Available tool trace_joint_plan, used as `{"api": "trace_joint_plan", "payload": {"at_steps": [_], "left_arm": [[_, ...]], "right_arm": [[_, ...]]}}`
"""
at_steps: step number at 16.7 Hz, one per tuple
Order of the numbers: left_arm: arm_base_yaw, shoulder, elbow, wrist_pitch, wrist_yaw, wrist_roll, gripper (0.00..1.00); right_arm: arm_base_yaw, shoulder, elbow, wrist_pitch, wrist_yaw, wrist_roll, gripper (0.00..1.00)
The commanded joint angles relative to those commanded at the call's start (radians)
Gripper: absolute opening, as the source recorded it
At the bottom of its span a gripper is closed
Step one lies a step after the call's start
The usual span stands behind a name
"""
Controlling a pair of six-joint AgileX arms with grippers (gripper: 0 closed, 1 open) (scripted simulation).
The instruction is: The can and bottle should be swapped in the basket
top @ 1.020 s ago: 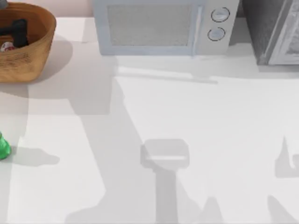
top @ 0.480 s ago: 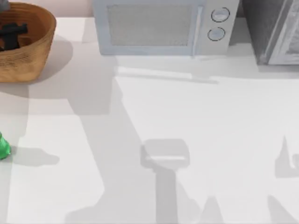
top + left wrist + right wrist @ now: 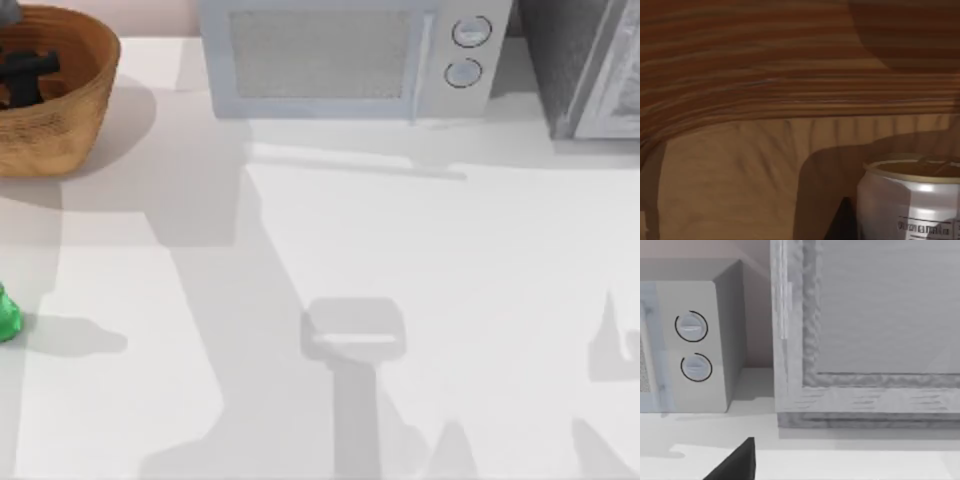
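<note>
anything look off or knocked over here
Nothing spilled or tipped. The one oddity: the bottle stands at the table's far left edge, cut off by the top view. The can stands upright inside the basket.

Matte black on the left gripper (image 3: 25, 75), up at ten o'clock in the top view: a blocky, cross-like shape, with a short bar lying across a thicker stem. Plain dark surface, flat and unshiny; finer detail too small to tell. Over on the left wrist view, just a dark, narrow sliver of that same black body, straight-edged. And on the right wrist view, the right gripper (image 3: 735, 462) showing as a black wedge, smooth-faced, with one clean slanted edge rising to a squared tip.
</note>
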Motion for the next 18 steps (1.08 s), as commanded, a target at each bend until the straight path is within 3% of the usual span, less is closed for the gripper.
{"api": "trace_joint_plan", "payload": {"at_steps": [6, 9, 13, 18], "left_arm": [[-0.008, -0.05, -0.011, -0.003, 0.005, -0.005, 0.0], [-0.008, -0.141, -0.1, 0.02, -0.024, -0.021, 0.0], [-0.024, -0.411, -0.334, 0.116, -0.09, -0.043, 0.0], [-0.064, -0.926, -0.773, 0.312, -0.181, -0.064, 0.0]], "right_arm": [[0.0, 0.0, 0.0, 0.0, 0.0, 0.0, 1.0], [0.0, 0.0, 0.0, 0.0, 0.0, 0.0, 1.0], [0.0, 0.0, 0.0, 0.0, 0.0, 0.0, 1.0], [0.0, 0.0, 0.0, 0.0, 0.0, 0.0, 1.0]]}}
